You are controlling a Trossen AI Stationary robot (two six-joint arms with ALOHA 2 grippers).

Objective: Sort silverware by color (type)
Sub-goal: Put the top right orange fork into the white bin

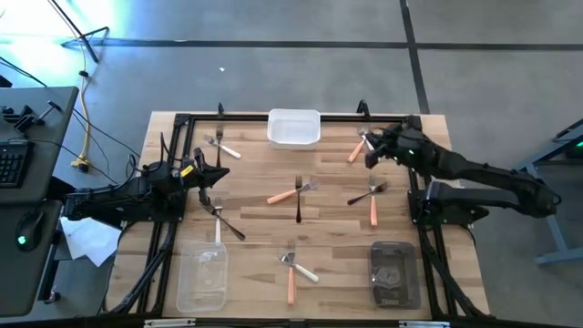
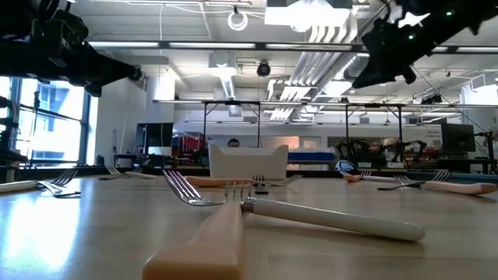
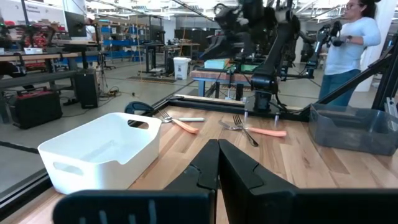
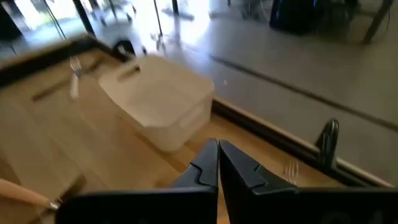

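A: Grippers? Forks?
B: Left gripper (image 1: 217,174) pressed together, empty, over table's (image 1: 255,273) left side. Right gripper (image 1: 369,155) pinched closed too, empty, above far-right corner. Forks (image 1: 297,193) scattered across the wood, outside the white tray (image 1: 293,128).

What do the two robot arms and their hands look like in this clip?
Both arms are dark, nearly black, jointed and boxy. The left arm carries a small yellow marking near its hand; the right arm shows tiny green lights. Each hand ends in two flat, angular black fingers.
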